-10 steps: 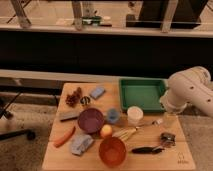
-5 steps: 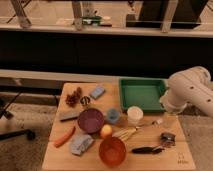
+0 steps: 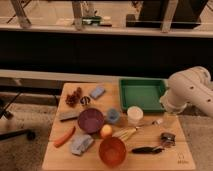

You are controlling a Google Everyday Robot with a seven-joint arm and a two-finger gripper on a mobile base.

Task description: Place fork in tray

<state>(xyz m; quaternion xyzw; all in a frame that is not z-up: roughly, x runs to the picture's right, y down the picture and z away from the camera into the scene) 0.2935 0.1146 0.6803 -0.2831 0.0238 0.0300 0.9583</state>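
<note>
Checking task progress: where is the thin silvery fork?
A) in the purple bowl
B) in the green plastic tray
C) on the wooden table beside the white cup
C: the thin silvery fork lies on the wooden table beside the white cup, outside the green plastic tray; the pincer hangs close beside it.

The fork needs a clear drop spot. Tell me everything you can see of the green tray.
The tray is a shallow green rectangle, plastic-looking, with a raised rim. It lies flat at the far right corner of the table, with nothing seen inside. The white cup stands just in front; contact cannot be told. The claw hangs open nearer the front right, apart from the tray.
</note>
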